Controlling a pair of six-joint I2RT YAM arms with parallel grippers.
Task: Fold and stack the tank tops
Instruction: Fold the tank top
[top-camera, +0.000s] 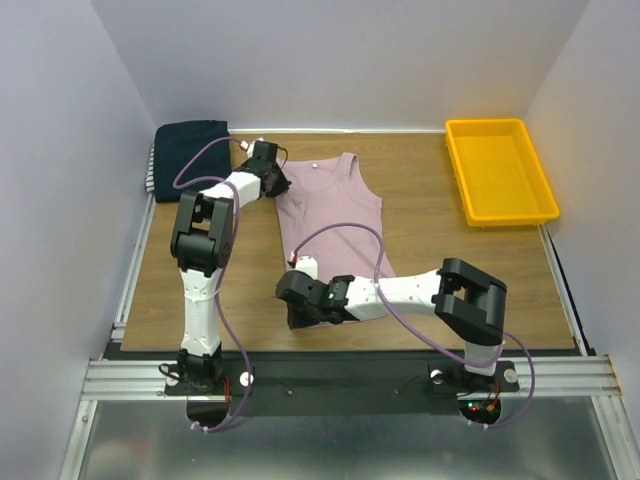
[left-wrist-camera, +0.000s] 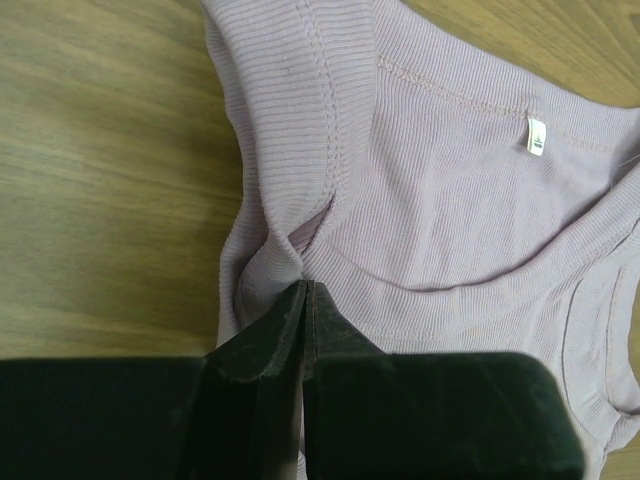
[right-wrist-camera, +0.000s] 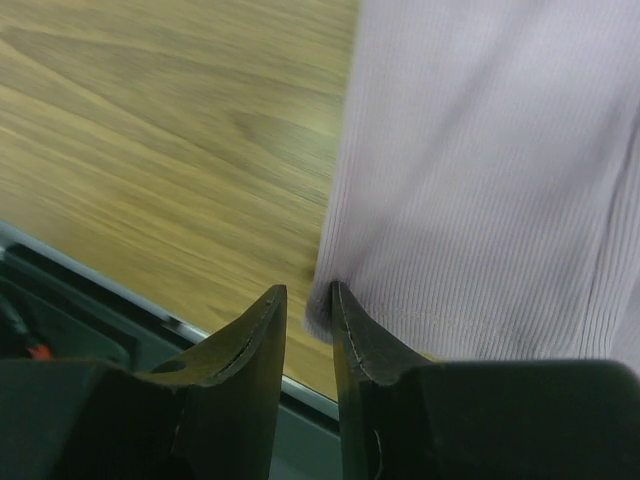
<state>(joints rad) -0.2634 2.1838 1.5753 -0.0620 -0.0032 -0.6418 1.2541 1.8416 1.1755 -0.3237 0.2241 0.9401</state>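
Black left claw is squeezing fully closed on a bunched fold at the shoulder strap of the pink top. Right claw is standing slightly apart at that top's hem corner, the cloth edge lying just beside one jaw and nothing showing in the gap. The pink top is lying flat mid-tabletop. Left of its neckline, the folded stack, navy uppermost, is sitting near. Yellow tray is sitting well apart on its right.
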